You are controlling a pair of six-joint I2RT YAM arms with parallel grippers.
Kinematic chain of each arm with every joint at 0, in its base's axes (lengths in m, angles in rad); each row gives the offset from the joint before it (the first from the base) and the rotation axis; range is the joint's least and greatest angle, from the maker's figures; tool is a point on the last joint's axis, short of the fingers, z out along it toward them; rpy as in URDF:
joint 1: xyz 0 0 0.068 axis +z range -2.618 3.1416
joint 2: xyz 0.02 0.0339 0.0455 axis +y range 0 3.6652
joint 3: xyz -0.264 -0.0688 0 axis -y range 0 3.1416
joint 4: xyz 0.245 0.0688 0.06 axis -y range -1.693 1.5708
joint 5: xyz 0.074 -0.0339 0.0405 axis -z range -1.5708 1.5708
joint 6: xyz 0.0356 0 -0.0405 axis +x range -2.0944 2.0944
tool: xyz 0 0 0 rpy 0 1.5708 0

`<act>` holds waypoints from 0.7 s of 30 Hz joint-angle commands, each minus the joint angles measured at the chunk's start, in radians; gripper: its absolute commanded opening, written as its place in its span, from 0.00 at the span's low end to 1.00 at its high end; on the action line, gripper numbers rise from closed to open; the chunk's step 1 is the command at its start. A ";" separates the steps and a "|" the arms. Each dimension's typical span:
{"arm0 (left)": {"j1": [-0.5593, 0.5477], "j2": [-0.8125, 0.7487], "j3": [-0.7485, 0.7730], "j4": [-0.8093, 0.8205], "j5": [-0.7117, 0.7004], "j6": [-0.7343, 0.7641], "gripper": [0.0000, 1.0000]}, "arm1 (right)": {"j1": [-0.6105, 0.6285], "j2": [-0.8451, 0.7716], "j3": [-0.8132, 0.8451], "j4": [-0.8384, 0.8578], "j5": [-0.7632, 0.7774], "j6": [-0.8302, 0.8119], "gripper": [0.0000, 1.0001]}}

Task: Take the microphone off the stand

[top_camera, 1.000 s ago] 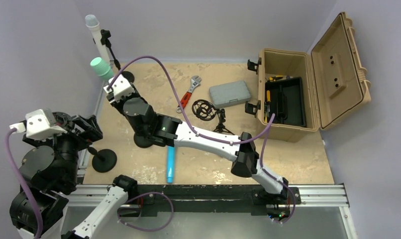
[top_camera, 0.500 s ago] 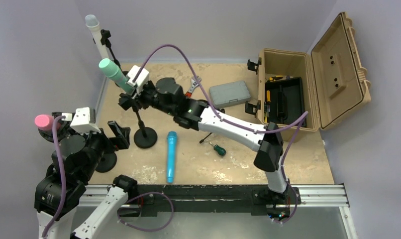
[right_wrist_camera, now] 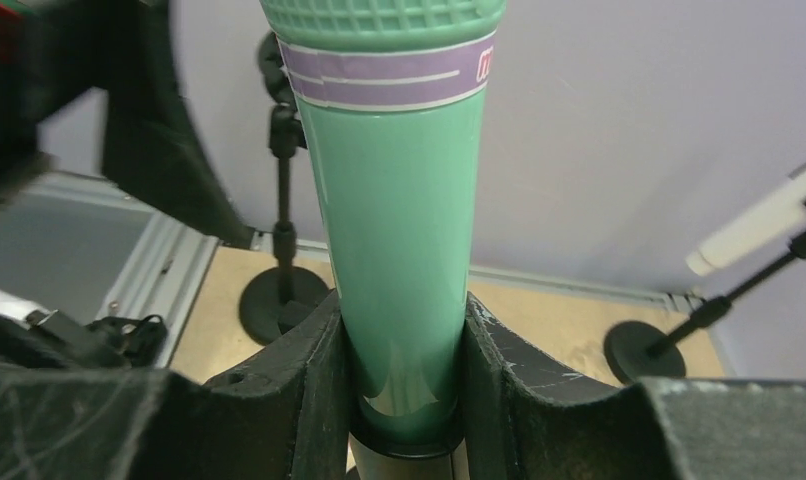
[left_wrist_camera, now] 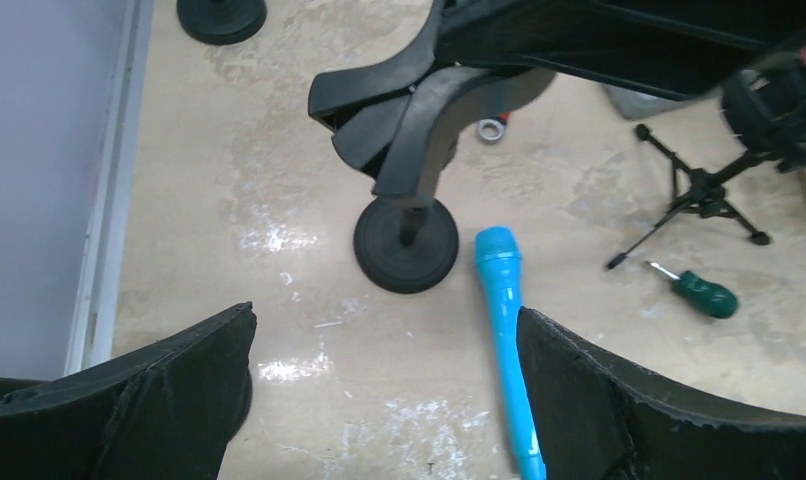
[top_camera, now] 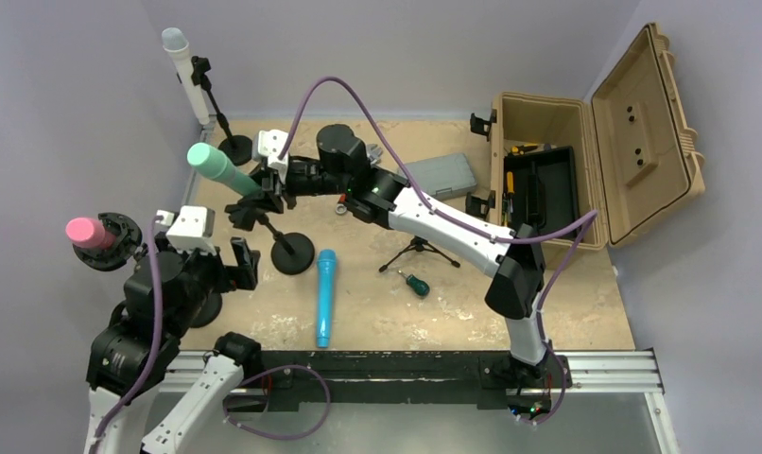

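Note:
A green microphone (top_camera: pixel 219 168) leans up and to the left, its lower end at the clip of a black stand whose round base (top_camera: pixel 292 253) rests on the table. My right gripper (top_camera: pixel 262 187) is shut on the microphone's body; in the right wrist view the fingers (right_wrist_camera: pixel 309 390) press both sides of the green microphone (right_wrist_camera: pixel 399 220). My left gripper (top_camera: pixel 243 265) is open and empty, well above the table beside the base. In the left wrist view its jaws stand wide apart (left_wrist_camera: pixel 384 400), the stand base (left_wrist_camera: pixel 407 243) ahead.
A blue microphone (top_camera: pixel 324 298) lies on the table. A pink microphone (top_camera: pixel 86 232) and a white one (top_camera: pixel 179 57) stand at the left. A small tripod (top_camera: pixel 417 248), a green screwdriver (top_camera: pixel 415 282), a grey case (top_camera: pixel 443 175) and an open tan toolbox (top_camera: pixel 557 189) lie to the right.
My right gripper held the green microphone and tilted it lower to the left; the stand base slid right. My left arm swung in towards the base.

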 commanded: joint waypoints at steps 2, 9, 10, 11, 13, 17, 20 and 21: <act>-0.003 0.044 -0.100 0.163 -0.135 0.098 1.00 | 0.007 0.017 0.054 0.006 -0.166 0.002 0.00; 0.000 -0.035 -0.382 0.655 -0.090 0.319 1.00 | -0.017 0.023 0.067 -0.021 -0.203 0.009 0.00; 0.000 -0.020 -0.389 0.675 -0.085 0.339 1.00 | -0.020 0.024 0.067 -0.025 -0.207 0.009 0.00; 0.001 -0.006 -0.392 0.690 -0.074 0.354 1.00 | -0.021 0.026 0.068 -0.027 -0.208 0.010 0.00; 0.003 0.015 -0.405 0.735 -0.052 0.369 1.00 | -0.023 0.030 0.071 -0.036 -0.216 0.009 0.00; 0.031 0.009 -0.419 0.810 0.024 0.374 1.00 | -0.024 0.039 0.078 -0.045 -0.222 0.007 0.00; 0.040 0.005 -0.425 0.825 0.088 0.396 0.99 | -0.028 0.037 0.077 -0.045 -0.232 0.009 0.00; 0.040 0.008 -0.422 0.811 0.108 0.399 0.97 | -0.029 0.037 0.078 -0.045 -0.234 0.010 0.00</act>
